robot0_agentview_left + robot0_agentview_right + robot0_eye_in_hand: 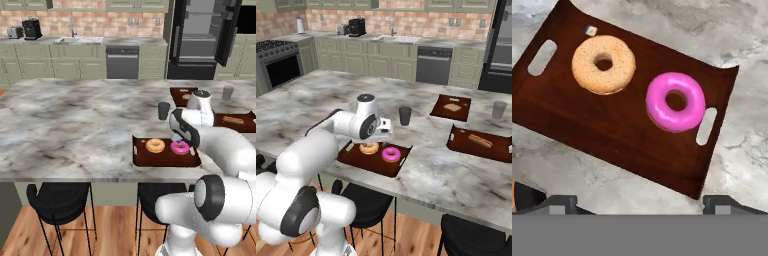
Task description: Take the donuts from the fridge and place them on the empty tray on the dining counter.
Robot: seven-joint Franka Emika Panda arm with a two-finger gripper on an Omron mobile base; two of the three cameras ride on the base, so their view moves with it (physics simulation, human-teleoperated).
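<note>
Donuts are what we came for, and both now lie on the tray, so we judge the placing done. Going from largest down: the fridge (200, 40) stands far beyond our end effector with its doors open. The worktop (75, 125) spreads under the end effector on all sides. The tray (572, 115) sits directly below it, near the worktop's front edge. The orange-tan donut (604, 64) and the pink donut (675, 101) rest flat beneath the end effector, apart from each other, the pink one close to a slot handle. Our end effector (640, 202) hangs above the tray with its jaws spread wide and nothing between them.

What could go wrong, we think: pulling the arm back low could catch the tray's raised rim and drag it toward the edge. A dark cup (163, 110) just beyond could also be knocked over by a careless swing.
</note>
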